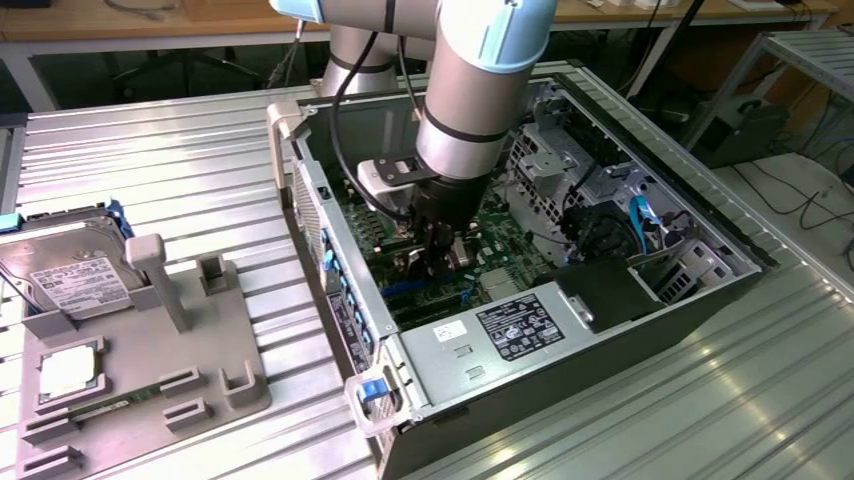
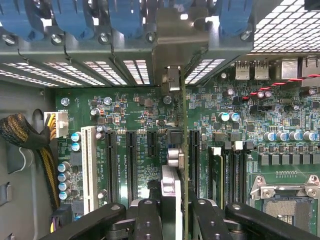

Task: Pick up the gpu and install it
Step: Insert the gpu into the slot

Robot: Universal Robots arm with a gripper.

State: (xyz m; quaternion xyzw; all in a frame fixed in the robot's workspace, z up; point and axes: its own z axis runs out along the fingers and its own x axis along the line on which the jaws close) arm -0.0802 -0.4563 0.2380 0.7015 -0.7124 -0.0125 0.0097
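Observation:
The gpu shows edge-on in the wrist view as a thin card standing upright over the green motherboard. Its silvery metal end meets the case's rear slot openings. My gripper is shut on the card, with one black finger on each side of it. The card sits between the black expansion slots; whether it is seated I cannot tell. In the exterior view, the gripper reaches down into the open computer case.
A white slot and a braided cable bundle lie beside the black slots. The power supply fills the case's near end. On the exterior view's left, a grey holder carries a silver hard drive.

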